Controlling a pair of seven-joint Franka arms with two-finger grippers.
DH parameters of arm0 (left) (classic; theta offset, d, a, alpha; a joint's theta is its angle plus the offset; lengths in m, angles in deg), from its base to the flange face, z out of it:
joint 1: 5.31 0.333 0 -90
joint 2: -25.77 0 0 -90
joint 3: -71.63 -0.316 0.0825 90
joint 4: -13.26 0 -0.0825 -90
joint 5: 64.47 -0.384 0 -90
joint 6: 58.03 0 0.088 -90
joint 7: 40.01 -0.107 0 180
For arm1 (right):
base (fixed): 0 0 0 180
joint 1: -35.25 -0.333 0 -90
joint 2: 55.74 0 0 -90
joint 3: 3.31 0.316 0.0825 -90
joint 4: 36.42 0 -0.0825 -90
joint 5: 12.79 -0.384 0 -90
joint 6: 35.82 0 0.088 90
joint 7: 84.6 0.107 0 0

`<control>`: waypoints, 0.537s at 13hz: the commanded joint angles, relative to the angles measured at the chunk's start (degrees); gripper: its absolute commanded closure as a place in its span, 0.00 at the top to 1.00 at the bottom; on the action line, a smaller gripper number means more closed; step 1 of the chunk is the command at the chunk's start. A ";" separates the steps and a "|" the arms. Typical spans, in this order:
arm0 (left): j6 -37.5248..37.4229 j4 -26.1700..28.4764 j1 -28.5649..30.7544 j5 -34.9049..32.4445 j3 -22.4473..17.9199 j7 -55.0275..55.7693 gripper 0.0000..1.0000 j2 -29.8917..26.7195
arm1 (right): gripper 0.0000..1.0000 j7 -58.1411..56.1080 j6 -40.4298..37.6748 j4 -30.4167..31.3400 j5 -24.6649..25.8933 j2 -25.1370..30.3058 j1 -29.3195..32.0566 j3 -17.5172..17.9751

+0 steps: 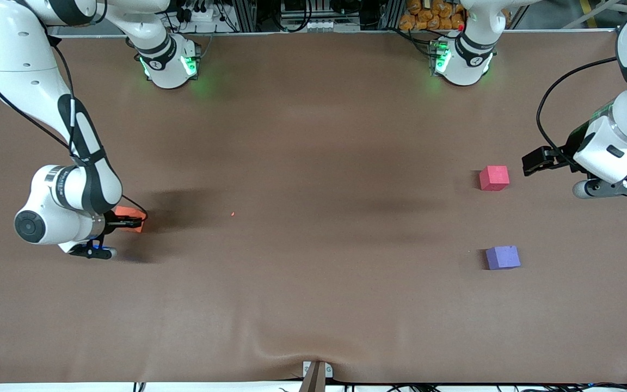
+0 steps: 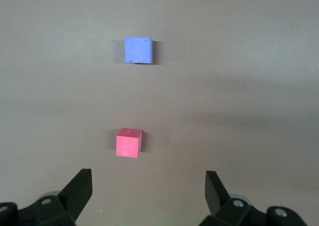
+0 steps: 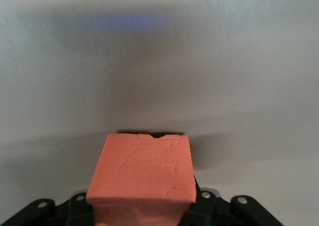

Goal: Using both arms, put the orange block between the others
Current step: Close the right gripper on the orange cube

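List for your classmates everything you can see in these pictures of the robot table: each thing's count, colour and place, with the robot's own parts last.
Orange block: one, orange, at the right arm's end of the table, clamped in the right gripper.
Pinkish-red cube: one, pinkish-red, toward the left arm's end.
Purple-blue cube: one, purple-blue, nearer the front camera than the pinkish-red cube, apart from it.
Table: one, brown cover.
Right gripper: one, black, shut on the orange block, low at the table.
Left gripper: one, black, open, waiting high above the table's end.
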 commanded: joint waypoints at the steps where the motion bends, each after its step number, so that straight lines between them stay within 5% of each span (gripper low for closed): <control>1: 0.66 0.69 0.50 -1.06 0.26 -0.10 1.00 -0.37 | 0.46 -0.09 -0.69 -2.41 -0.75 3.68 -0.29 0.39; 5: 2.75 2.79 0.50 -1.06 0.09 -0.01 1.00 -0.02 | 0.43 -0.09 -0.60 -3.65 -1.10 9.14 -10.81 0.66; 7: 5.57 3.94 0.58 -1.06 -0.09 0.86 1.00 1.82 | 0.42 0.43 -0.07 -3.74 -5.99 9.24 -18.97 1.10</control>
